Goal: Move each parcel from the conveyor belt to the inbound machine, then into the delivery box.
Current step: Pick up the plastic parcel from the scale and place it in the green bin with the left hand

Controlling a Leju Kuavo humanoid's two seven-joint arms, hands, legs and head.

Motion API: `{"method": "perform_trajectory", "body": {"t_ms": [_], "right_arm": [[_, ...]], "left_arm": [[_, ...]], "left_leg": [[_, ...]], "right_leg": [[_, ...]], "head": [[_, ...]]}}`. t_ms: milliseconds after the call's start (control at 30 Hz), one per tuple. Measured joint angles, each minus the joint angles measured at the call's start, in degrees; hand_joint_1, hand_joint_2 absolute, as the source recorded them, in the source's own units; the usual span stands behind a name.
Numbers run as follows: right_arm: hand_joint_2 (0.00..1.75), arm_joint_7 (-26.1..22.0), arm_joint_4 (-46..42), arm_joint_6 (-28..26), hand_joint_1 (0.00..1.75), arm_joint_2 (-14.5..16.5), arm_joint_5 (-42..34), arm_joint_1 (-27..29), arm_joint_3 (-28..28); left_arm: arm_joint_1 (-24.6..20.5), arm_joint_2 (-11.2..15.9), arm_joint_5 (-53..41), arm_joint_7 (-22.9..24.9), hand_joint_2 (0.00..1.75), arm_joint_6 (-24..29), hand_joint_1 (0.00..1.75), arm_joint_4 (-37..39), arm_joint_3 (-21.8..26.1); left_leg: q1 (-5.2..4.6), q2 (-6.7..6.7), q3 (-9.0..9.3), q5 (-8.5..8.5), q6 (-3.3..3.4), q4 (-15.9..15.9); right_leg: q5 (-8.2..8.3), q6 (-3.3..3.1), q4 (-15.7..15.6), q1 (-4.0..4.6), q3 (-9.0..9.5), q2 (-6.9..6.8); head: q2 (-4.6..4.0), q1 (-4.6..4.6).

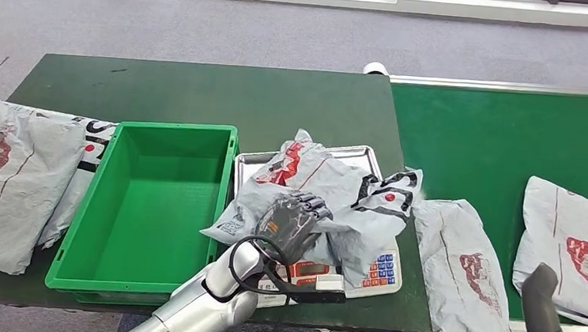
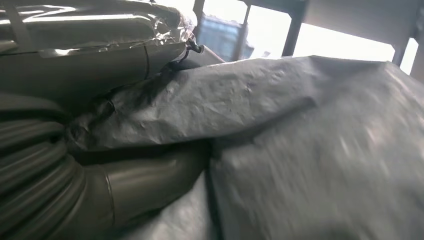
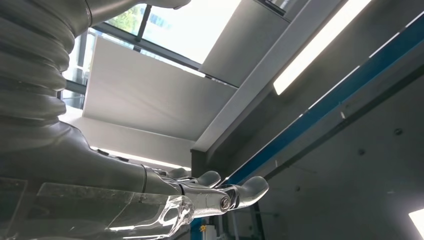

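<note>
A crumpled grey parcel with red and black print is held up over the steel tray of the inbound machine, a scale with a keypad. My left hand lies on the parcel's near side and grips it. In the left wrist view a fold of the parcel sits between the thumb and the fingers. Two more grey parcels lie on the green conveyor belt, one beside the scale and one further right. My right hand hovers low at the belt's near edge, fingers stretched out, holding nothing.
The green delivery box stands just left of the scale, with nothing in it. Left of the box, large grey parcels lie on the dark green table. Grey floor lies beyond the table.
</note>
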Motion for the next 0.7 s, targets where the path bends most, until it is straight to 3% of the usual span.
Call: {"method": "perform_trajectory", "body": {"t_ms": [433,700], "right_arm": [[1.75,0.00,-0.01,-0.01,0.00,0.05,0.18,-0.03,0.01],[1.75,0.00,-0.12,-0.01,0.00,0.09,0.14,-0.02,0.00]], "left_arm": [[0.89,0.03,-1.15,0.89,1.75,4.93,1.75,-3.12,2.50],[4.56,1.23,-4.60,0.64,1.75,6.79,1.75,-17.81,7.28]], "left_leg": [[0.00,-0.02,-0.03,0.00,0.00,0.00],[0.01,-0.02,-0.06,0.00,0.00,0.00]], "right_leg": [[0.00,0.00,0.00,0.00,0.00,-0.03],[0.00,0.00,0.00,0.01,-0.03,-0.02]], "head": [[0.00,0.00],[0.00,0.00]]}}
